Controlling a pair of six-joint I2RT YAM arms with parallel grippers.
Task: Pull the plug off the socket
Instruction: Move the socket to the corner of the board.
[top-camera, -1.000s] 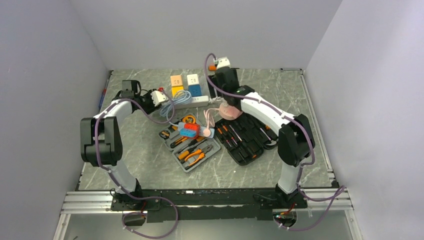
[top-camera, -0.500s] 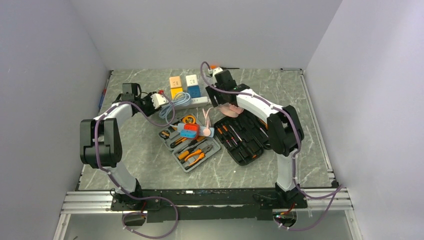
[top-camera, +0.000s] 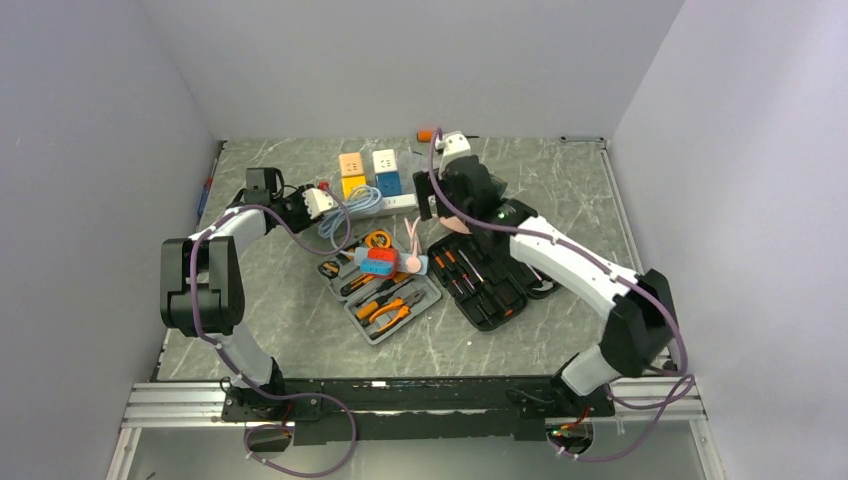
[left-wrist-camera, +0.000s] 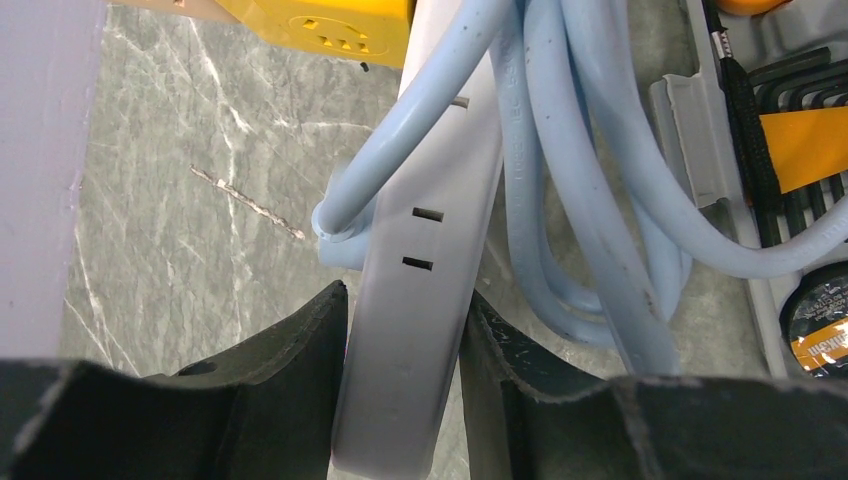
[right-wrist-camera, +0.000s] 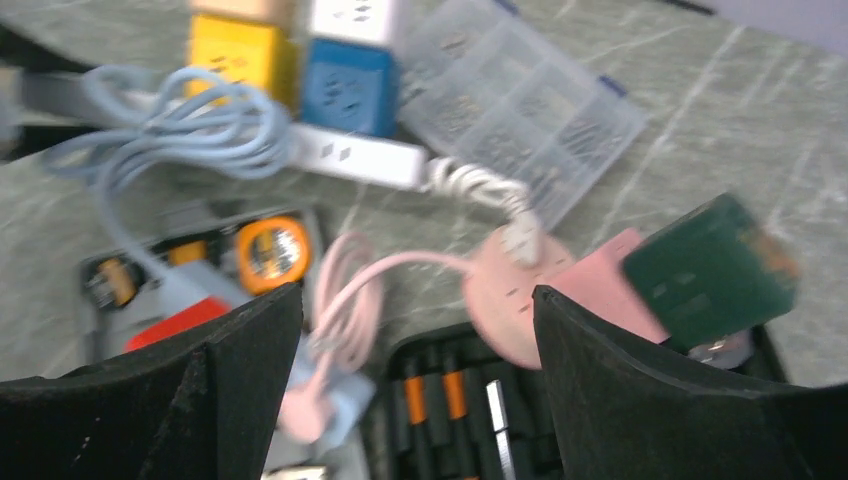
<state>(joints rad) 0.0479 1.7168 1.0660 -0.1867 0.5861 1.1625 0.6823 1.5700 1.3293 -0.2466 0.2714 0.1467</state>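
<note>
Contents of the bench, itemised.

- socket: long white power strip lying flat at the back centre, running left to right. It lies where it did a second ago. A yellow cube outlet and a blue cube outlet stand along its far side, with a peach cube outlet and a white cube outlet just behind them.
- left gripper: at the strip's left end, as it was a second ago. Its fingers are narrowed onto the strip's two long sides and hold it, both touching the white casing.
- light-blue cord: coiled loosely over and beside the strip, just ahead of the left gripper. Unchanged.
- right gripper: a second ago its wrist was close to the back wall, with the elbow folded over the screwdriver case. Now it has shifted slightly nearer and hangs above the strip's right end. The arm is stretched out and the elbow has swung far right. Its fingers are spread wide, with nothing between them.
- white curly cord: leaves the strip's right end and reaches a round pink power hub. The view is blurred, so whether a plug is seated there cannot be told.
- pliers tray: open, in front of the strip. Unmoved.
</note>
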